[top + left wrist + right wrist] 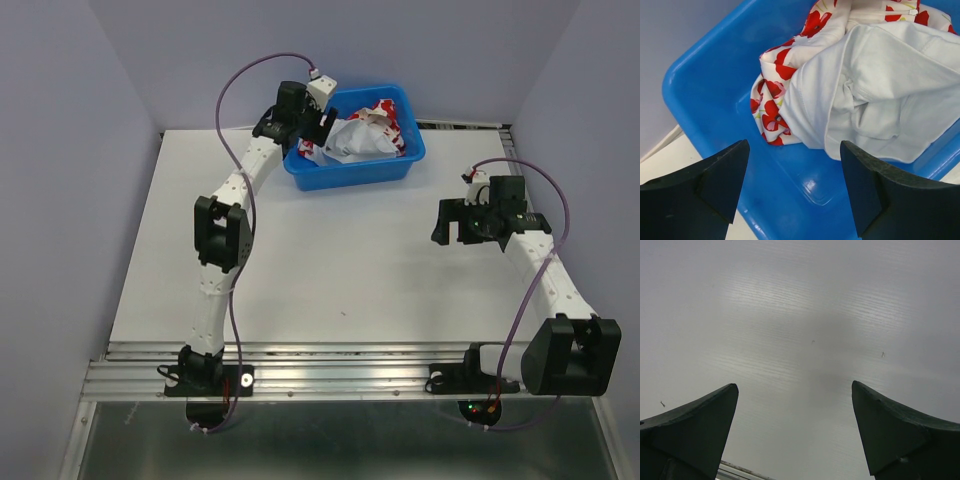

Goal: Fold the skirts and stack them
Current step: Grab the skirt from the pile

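Both skirts lie crumpled in the blue tub (330,175) at the back of the table. The plain white skirt (355,140) (880,85) lies on top. The white skirt with red flowers (392,112) (785,85) lies under and behind it. My left gripper (318,125) (795,175) is open and empty, hovering over the tub's left end, just short of the cloth. My right gripper (450,222) (795,410) is open and empty above bare table at the right.
The blue tub's wall (700,80) rises to the left of the left gripper. A metal rail (340,352) runs along the table's near edge. Purple walls close in the left, back and right sides.
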`<state>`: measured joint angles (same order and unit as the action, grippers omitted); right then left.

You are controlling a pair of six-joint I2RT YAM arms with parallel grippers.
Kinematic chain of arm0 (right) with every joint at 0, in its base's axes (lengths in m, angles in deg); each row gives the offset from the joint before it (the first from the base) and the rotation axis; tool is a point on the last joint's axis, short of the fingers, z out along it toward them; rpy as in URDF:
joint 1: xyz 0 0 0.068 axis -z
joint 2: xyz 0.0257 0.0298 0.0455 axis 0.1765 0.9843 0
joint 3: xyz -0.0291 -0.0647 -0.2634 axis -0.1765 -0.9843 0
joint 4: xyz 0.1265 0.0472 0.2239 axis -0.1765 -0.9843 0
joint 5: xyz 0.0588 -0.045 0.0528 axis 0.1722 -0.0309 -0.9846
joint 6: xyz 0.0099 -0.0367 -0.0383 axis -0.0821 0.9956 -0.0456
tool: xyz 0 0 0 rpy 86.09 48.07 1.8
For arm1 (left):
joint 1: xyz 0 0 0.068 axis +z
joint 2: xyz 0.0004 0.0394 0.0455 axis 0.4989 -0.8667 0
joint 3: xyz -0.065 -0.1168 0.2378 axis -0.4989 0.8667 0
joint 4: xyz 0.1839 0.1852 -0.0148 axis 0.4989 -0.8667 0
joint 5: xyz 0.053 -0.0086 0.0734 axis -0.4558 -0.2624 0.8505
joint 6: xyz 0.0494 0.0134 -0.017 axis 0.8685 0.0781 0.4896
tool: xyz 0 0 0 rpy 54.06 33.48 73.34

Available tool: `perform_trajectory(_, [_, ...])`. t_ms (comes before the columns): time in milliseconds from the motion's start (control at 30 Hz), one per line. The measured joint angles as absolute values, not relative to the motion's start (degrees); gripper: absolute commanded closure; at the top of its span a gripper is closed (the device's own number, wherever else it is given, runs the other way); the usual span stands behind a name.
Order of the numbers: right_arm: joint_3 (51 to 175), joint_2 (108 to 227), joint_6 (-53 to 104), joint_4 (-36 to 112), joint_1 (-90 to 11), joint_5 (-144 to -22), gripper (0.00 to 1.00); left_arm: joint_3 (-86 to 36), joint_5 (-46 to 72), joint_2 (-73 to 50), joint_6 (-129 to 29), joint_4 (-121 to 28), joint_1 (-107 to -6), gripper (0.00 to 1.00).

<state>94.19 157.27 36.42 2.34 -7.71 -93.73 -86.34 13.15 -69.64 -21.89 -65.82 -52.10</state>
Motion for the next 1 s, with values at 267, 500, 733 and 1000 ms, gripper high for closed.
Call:
perform_trajectory(267, [94.17,157.27,36.44,2.36,-7.71,-93.27,0.00,-86.34,11.16,-73.40,-23.88,-64.39,-52.89,0.15])
perform_trajectory(500, [94.17,157.27,36.46,2.38,-7.71,-92.96,0.00,-86.34,11.62,-76.70,-24.45,-64.07,-53.72,0.20])
perform_trajectory(733, [93.84,157.27,36.46,2.78,-7.71,-92.65,0.00,-86.34,15.31,-78.56,-24.30,-64.02,-54.40,0.63])
perform_trajectory(1000, [93.84,157.03,36.46,2.87,-7.71,-92.39,0.00,-87.04,21.72,-78.56,-23.53,-63.19,-54.77,1.00])
